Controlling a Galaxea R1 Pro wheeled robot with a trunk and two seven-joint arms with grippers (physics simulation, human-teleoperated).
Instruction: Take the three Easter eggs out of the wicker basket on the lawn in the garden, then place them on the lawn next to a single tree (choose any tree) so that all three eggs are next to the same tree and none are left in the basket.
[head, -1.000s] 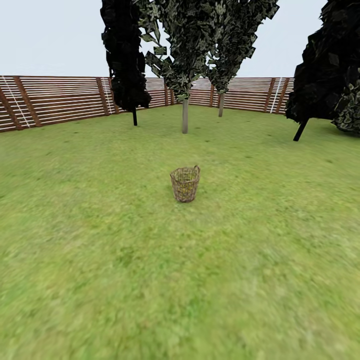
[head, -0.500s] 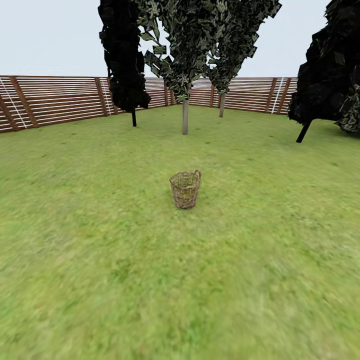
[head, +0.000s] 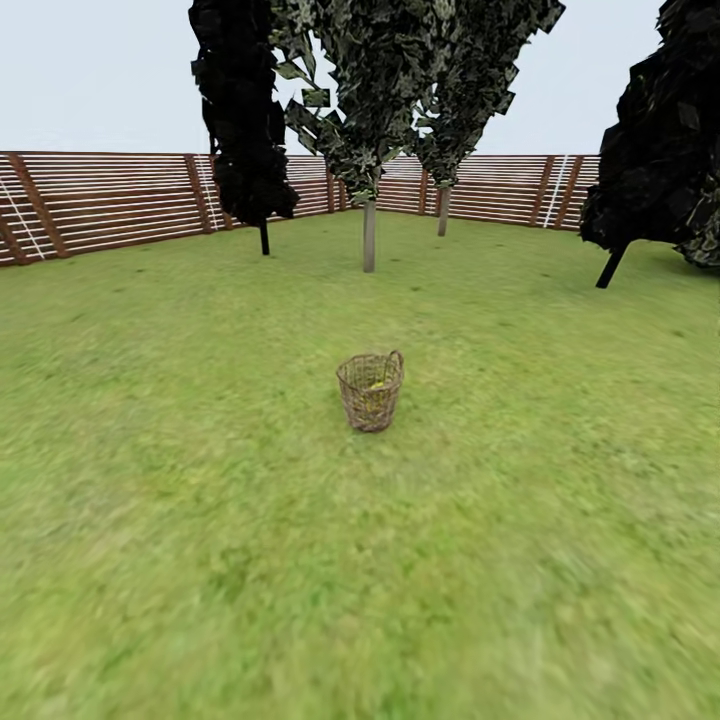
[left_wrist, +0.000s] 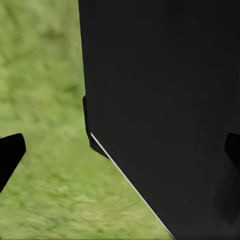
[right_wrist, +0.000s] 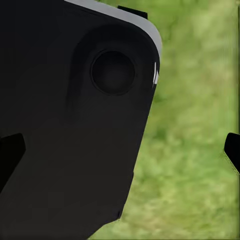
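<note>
Fingertips of the left gripper (left_wrist: 120, 150) show in the left wrist view as two dark tips at opposite edges of the picture, spread wide apart with nothing between them but a large black robot body panel (left_wrist: 165, 100) and blurry grass; they grasp nothing. The right gripper (right_wrist: 120, 150) stands the same way in the right wrist view: one finger (right_wrist: 10, 152) on one side, the other tip far across, released and empty, with a rounded black robot housing (right_wrist: 75, 125) in front of the lawn.

Out ahead in the head view, the wicker basket (head: 370, 391) stands upright on the lawn (head: 200, 520), well away from the lawn's fenced edges. A bit of yellow shows inside it near the rim, too small to tell as separate eggs. Well beyond the basket rises the tree (head: 369, 235) with the pale trunk; a second pale trunk (head: 442, 212) stands farther back. A dark tree (head: 264, 237) with a thin black trunk is to the left of these, another dark tree (head: 610, 265) leans at the right. The wooden slat fence (head: 110, 205) bounds the garden behind
</note>
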